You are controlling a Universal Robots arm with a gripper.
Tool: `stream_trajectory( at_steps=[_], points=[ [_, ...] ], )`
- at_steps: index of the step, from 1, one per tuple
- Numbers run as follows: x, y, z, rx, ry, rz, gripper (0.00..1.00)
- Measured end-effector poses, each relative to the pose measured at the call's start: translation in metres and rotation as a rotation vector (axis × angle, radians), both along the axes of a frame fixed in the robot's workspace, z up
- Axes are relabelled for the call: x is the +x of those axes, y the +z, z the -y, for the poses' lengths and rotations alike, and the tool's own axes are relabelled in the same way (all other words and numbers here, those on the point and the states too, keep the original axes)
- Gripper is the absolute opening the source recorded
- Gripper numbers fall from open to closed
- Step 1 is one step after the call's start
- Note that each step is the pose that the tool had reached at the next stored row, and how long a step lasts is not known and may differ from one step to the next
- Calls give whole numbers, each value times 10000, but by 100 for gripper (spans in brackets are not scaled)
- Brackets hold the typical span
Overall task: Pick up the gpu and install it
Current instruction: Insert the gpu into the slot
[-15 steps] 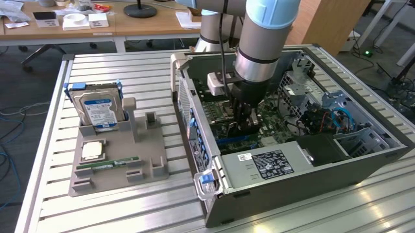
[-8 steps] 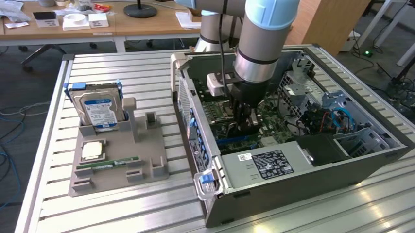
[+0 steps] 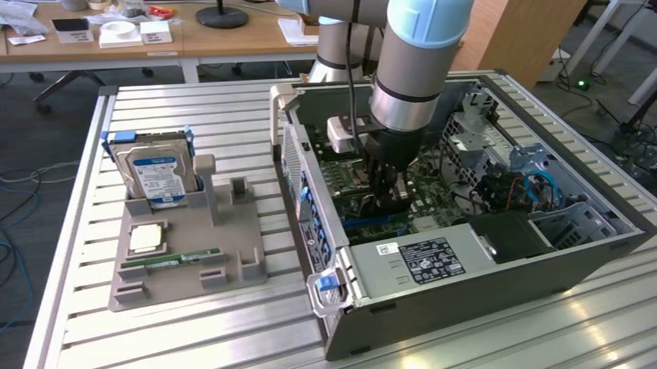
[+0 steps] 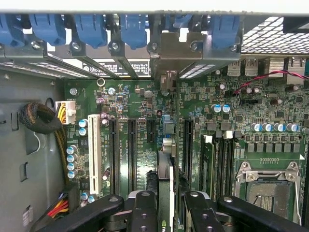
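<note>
Where the slatted desk [image 3: 175, 338] lies bare, on the exterior view's left of the open computer case [image 3: 462, 307]: grey holder [image 3: 175, 286] beside the case, not touching it, carrying an upright hard drive [image 3: 154, 181] and a flat memory stick [image 3: 169, 261]. Within the case: claw [image 3: 388, 201] low over the motherboard [image 4: 145, 96], clamped on the gpu [image 4: 164, 186], which stands edge-on between two long black slots [image 4: 132, 150]. Blue latches [image 4: 91, 29] line the case's rear wall beyond the card. Case walls hem every side; top face open.
</note>
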State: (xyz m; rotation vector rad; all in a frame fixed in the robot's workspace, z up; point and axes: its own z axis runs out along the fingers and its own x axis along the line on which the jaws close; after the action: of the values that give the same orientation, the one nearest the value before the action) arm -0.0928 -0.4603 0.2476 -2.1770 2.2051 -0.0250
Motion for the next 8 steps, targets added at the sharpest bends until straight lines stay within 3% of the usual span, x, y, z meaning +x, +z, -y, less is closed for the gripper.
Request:
stream_trajectory(
  at_steps=[8],
  points=[
    [-1, 26, 0, 0, -1, 1, 26]
  ],
)
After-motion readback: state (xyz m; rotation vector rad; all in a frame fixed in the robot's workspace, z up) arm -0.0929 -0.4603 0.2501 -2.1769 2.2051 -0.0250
